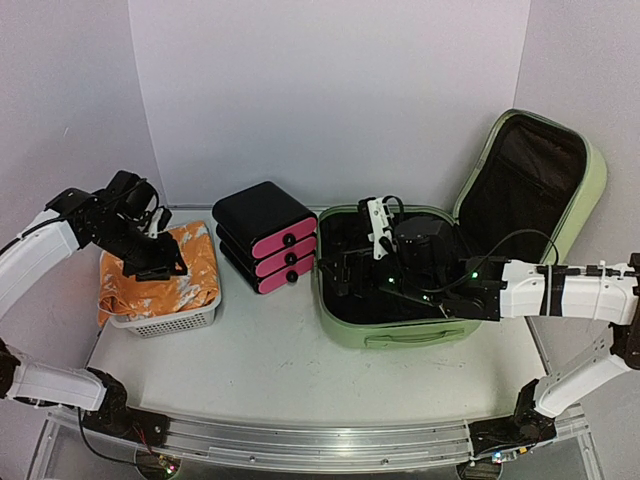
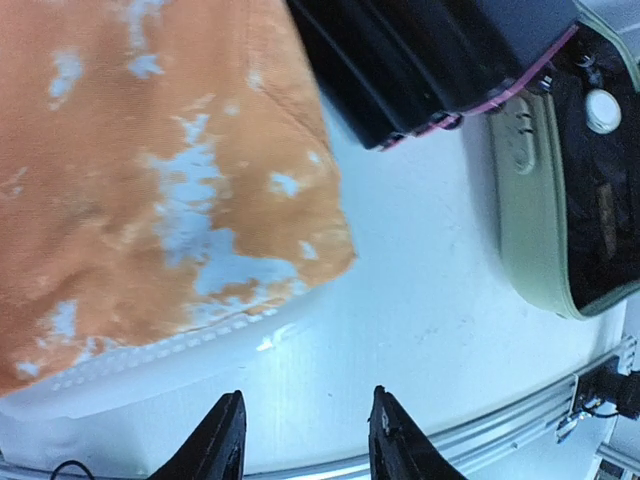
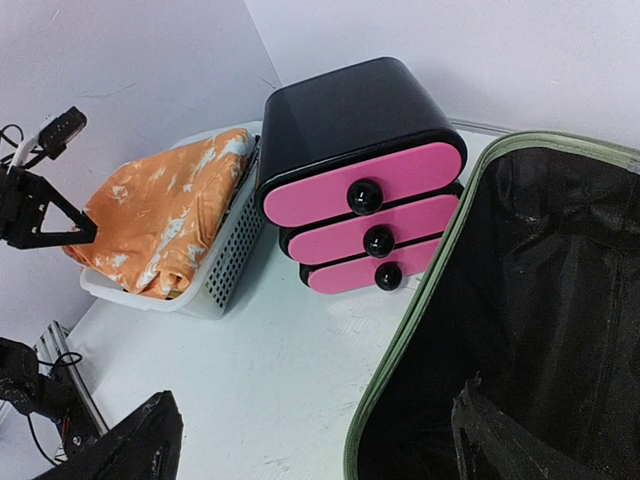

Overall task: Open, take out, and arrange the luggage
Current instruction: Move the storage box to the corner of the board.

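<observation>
The luggage (image 1: 400, 335), a light-green hard-shell suitcase, lies open at the right of the table, and its lid (image 1: 590, 190) stands up showing black lining. My right gripper (image 1: 340, 275) hovers over the case's left end. In the right wrist view this gripper (image 3: 312, 400) is open wide, straddling the green rim (image 3: 430, 310) with nothing held. My left gripper (image 1: 160, 262) hangs over the white basket (image 1: 165, 322) and the orange cloth (image 1: 190, 270) in it. Its fingers are apart in the left wrist view, where the left gripper (image 2: 306, 393) is empty above the basket's rim (image 2: 150, 350).
A black drawer box with pink fronts (image 1: 265, 235) stands between the basket and the luggage, close to both. In the right wrist view the box (image 3: 350, 130) sits just past the case's rim. White walls close in the back and both sides.
</observation>
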Robot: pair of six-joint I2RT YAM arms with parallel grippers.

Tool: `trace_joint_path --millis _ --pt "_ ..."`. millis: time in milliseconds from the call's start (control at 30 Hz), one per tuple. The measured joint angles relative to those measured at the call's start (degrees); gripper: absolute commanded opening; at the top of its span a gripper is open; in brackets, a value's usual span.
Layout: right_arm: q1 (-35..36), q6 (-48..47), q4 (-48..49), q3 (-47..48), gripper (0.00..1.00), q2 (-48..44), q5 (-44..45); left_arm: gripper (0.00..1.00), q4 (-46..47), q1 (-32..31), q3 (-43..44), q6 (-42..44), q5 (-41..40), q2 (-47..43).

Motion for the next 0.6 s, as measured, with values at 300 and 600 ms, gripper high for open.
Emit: trace_joint_path --millis 300,600 --pt "0.0 0.98 0.04 0.0 0.93 0.0 0.02 0.44 7.32 -17.31 0.96 -5.42 5.68 4.52" --pt "0.0 2.45 0.11 -0.81 0.93 -0.46 1.44 0.4 15.47 -20.28 0.94 -7.41 8.02 10.64"
